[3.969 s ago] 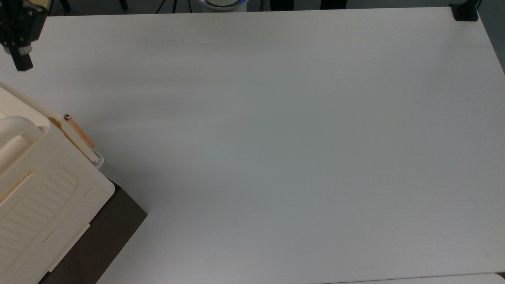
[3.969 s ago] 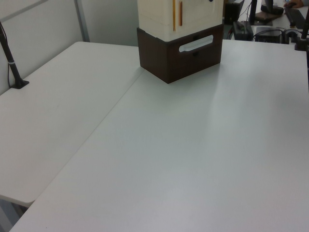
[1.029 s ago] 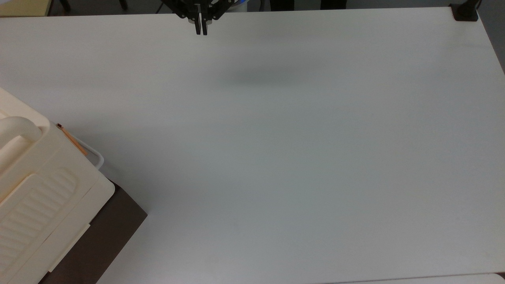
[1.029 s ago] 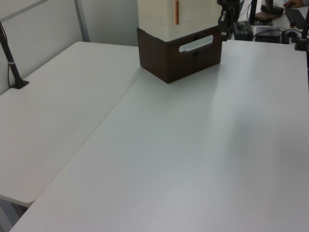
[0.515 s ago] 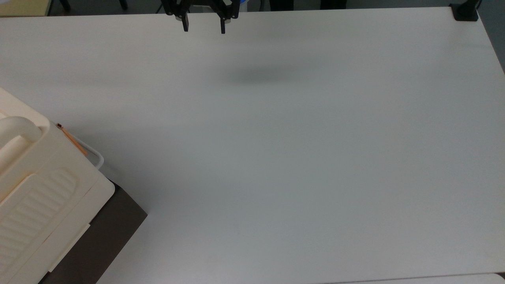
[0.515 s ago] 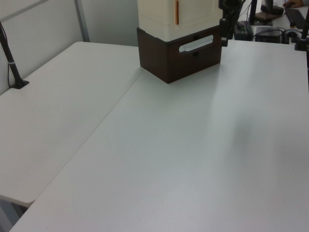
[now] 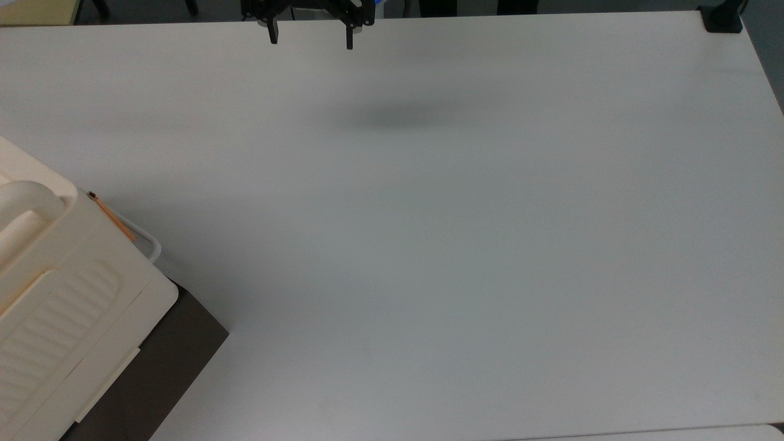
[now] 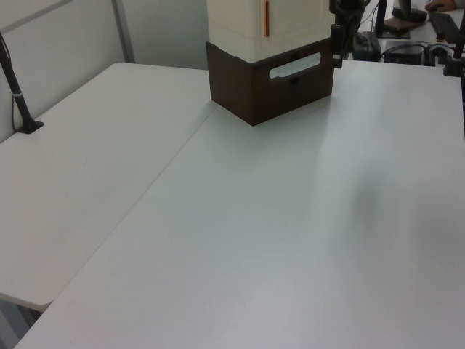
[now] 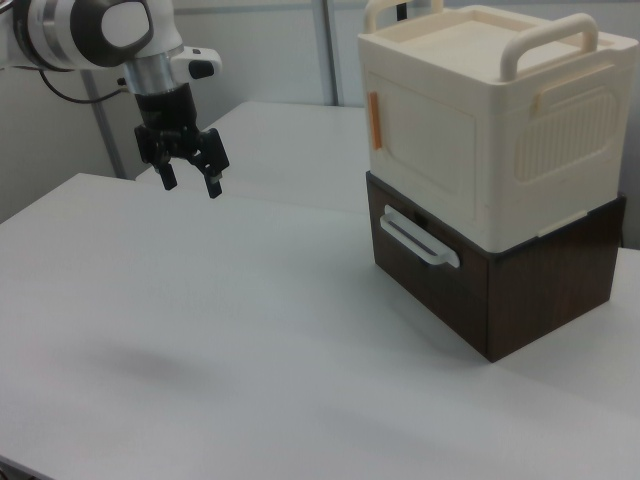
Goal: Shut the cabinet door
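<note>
The gripper point(image 9: 190, 179) hangs above the white table point(image 9: 200, 330), its two fingers spread wide with nothing between them. In the right view the cabinet door point(image 9: 425, 135) sits at about three o'clock from it, well apart, flush against the cream cabinet point(image 9: 490, 120) atop the dark brown drawer box point(image 9: 500, 285).
</note>
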Action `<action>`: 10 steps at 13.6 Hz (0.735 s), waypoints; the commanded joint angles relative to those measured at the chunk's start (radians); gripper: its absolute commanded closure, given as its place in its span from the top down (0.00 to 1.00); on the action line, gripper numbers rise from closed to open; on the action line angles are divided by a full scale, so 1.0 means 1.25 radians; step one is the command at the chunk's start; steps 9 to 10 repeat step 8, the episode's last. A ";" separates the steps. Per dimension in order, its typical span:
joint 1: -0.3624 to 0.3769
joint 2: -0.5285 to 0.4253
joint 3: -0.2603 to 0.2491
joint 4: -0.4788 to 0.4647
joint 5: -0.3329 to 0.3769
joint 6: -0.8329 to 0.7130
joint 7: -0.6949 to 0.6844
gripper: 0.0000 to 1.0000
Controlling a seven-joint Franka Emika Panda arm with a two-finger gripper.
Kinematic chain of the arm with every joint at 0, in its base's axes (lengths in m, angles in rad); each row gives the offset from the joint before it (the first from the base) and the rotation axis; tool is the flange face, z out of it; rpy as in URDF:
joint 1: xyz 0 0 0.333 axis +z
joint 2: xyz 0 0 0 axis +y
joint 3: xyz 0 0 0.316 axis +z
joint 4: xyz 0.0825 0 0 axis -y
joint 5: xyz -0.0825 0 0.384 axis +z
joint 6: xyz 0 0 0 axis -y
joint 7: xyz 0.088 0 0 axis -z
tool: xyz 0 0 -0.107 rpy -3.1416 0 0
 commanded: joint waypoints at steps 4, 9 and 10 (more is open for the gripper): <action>-0.043 -0.017 0.055 -0.023 -0.013 0.012 0.019 1.00; -0.038 -0.017 0.053 -0.023 -0.013 0.012 0.019 1.00; -0.038 -0.017 0.053 -0.023 -0.013 0.012 0.019 1.00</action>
